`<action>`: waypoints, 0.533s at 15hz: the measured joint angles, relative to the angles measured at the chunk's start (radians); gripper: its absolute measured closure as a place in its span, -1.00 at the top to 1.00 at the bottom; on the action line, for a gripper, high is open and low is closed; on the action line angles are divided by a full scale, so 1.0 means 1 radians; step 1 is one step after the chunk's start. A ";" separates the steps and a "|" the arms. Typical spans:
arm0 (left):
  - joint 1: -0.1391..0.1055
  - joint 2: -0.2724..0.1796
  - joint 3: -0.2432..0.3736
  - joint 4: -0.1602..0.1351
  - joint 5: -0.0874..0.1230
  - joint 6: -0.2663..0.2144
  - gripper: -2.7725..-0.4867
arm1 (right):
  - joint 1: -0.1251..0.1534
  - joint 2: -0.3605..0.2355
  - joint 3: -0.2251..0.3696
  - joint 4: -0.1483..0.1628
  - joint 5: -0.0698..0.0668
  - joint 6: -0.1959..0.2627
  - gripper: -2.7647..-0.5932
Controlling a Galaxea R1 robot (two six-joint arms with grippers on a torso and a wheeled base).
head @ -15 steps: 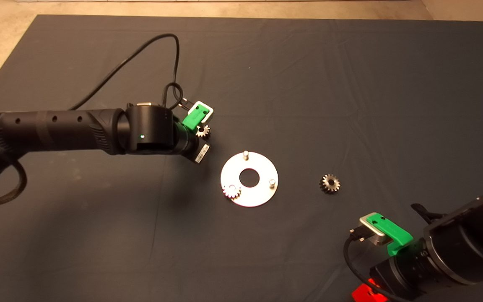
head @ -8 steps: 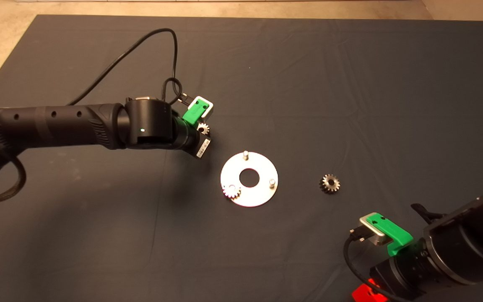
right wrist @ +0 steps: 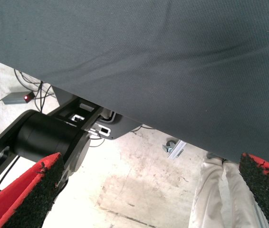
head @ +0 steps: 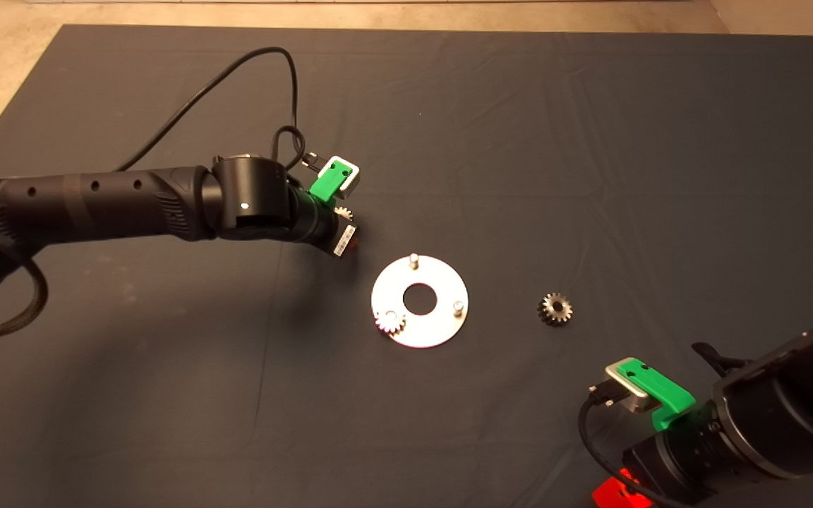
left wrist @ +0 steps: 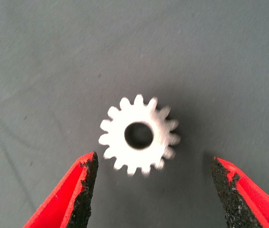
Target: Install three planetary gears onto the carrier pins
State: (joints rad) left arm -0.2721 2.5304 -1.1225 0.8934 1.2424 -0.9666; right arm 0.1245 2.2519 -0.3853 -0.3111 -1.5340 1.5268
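Head view first: left gripper (head: 341, 224) hangs over a loose gear (head: 343, 212) on the mat (head: 590, 141), at ten o'clock from the round plate (head: 420, 291). One gear (head: 390, 322) sits at the plate's seven o'clock pin; pins at twelve (head: 413, 259) and four (head: 458, 307) stand bare. A third gear (head: 555, 308) lies off at three o'clock. Right gripper (head: 618, 490) waits at the lower right edge.

Left wrist: fingers (left wrist: 80, 190) half open, flanking the gear (left wrist: 139, 134), apparently not touching it.

Right wrist: fingers (right wrist: 25, 197) parted, holding nothing.

L pincer (left wrist: 151, 194) tips in view
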 joint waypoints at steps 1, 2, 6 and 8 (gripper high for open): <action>0.000 0.006 -0.008 0.000 -0.006 0.004 0.01 | 0.000 0.000 0.000 0.000 0.000 0.000 0.99; 0.000 0.008 -0.009 0.000 -0.007 0.004 0.01 | 0.000 0.000 0.000 0.000 0.000 0.000 0.99; 0.000 0.019 -0.041 0.000 -0.013 0.026 0.01 | 0.000 0.000 0.000 0.000 0.000 -0.001 0.99; 0.000 0.021 -0.056 0.000 -0.015 0.034 0.01 | 0.000 0.000 0.000 0.000 0.000 -0.001 0.99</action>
State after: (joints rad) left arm -0.2721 2.5517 -1.1789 0.8932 1.2274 -0.9328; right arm 0.1245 2.2519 -0.3853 -0.3106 -1.5338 1.5253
